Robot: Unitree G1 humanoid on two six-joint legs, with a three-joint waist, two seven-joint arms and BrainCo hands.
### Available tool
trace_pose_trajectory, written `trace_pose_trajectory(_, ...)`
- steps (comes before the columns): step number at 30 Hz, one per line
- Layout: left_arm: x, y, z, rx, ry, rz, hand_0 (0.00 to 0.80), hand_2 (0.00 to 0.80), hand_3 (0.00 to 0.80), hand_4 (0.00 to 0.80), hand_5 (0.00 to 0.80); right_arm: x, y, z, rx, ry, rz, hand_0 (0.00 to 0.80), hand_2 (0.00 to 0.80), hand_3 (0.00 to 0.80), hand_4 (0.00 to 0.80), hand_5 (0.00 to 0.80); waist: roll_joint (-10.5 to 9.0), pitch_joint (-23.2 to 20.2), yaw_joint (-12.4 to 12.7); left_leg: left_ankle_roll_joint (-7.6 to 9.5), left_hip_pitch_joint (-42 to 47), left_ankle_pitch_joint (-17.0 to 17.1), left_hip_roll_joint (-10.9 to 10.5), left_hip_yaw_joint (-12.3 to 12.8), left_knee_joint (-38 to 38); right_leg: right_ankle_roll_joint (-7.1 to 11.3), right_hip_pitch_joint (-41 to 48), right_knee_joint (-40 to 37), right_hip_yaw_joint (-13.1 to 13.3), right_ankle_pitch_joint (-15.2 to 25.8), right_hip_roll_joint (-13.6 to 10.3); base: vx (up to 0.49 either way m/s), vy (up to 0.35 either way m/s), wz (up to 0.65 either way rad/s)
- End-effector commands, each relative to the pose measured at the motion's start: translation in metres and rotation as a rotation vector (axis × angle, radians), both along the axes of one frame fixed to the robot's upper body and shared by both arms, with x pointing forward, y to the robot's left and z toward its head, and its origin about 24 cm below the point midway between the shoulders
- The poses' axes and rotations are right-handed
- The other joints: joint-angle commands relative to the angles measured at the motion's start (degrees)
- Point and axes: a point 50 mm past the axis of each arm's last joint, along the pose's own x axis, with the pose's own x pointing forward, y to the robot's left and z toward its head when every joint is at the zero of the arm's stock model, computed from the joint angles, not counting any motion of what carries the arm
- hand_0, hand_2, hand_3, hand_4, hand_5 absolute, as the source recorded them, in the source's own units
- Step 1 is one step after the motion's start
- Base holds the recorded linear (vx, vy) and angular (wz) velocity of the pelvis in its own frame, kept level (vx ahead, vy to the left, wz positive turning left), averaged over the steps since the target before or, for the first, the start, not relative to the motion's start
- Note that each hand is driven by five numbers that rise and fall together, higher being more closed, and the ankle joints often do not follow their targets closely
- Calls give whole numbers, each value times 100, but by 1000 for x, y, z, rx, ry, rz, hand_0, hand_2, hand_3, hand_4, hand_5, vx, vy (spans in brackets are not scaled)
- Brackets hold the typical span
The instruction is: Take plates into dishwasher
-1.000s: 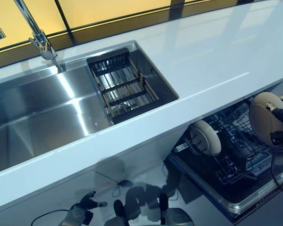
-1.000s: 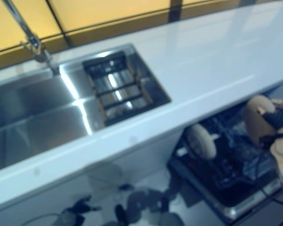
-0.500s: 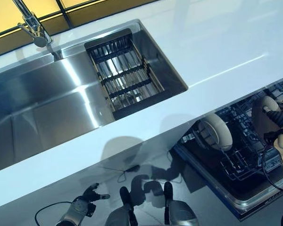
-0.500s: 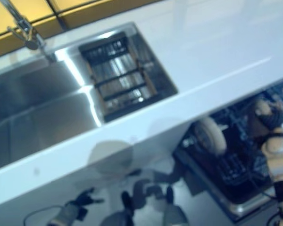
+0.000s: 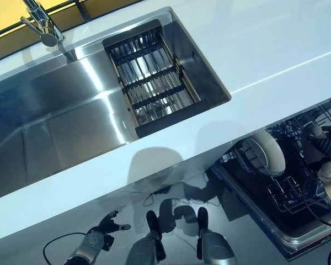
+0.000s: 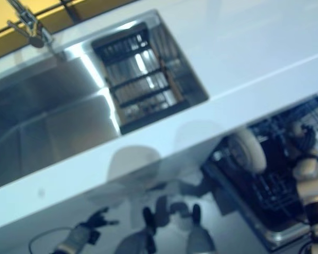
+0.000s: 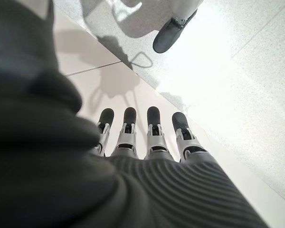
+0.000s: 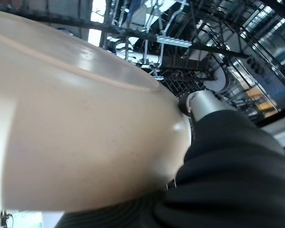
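My right hand (image 5: 327, 144) is shut on a beige plate (image 8: 76, 133), thumb (image 8: 204, 102) on its rim. It holds the plate (image 5: 311, 132) on edge, down among the wires of the pulled-out dishwasher rack (image 5: 298, 194) under the counter at the lower right. Another pale plate (image 5: 266, 153) stands upright in the rack, to the left of the held one. My left hand (image 5: 106, 226) hangs low near the floor at the lower left, open and empty, fingers (image 7: 152, 137) straight.
A white counter (image 5: 265, 49) runs above the dishwasher, its front edge overhanging the rack. A steel sink (image 5: 55, 121) with a wire drainer basket (image 5: 149, 77) and a tap (image 5: 41, 25) lies to the left.
The camera has tipped down. My right hand has lowered the plate deeper into the dishwasher rack and turned it more edge-on. The left hand stays low.
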Motion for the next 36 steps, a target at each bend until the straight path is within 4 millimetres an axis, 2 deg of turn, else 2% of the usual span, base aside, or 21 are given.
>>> trace_pose_trajectory(1,15,5,9,9,-39,-39,0,0,0,0,0,8,-4,37,-119,-94,14,800,800,800,800,800,-193,-35,125,-170,-9,-177,-51,-95,204,-98,-364,780,-135,-602,109,-20,-30,3)
trace_pose_trajectory(20,23,10,17,33,-51,-59,0,0,0,0,0,6,-4,19,-190,38,34,800,800,800,800,800,-282,59,205,-170,-95,-171,-33,-105,225,-68,-430,724,-227,-535,118,-9,-16,3)
trace_pose_trajectory(36,26,14,21,49,-56,-82,0,0,0,0,0,0,-4,-19,-162,204,28,800,800,800,800,800,-327,86,292,-136,-105,-182,-50,-130,208,-58,-432,720,-298,-517,105,-2,-4,1)
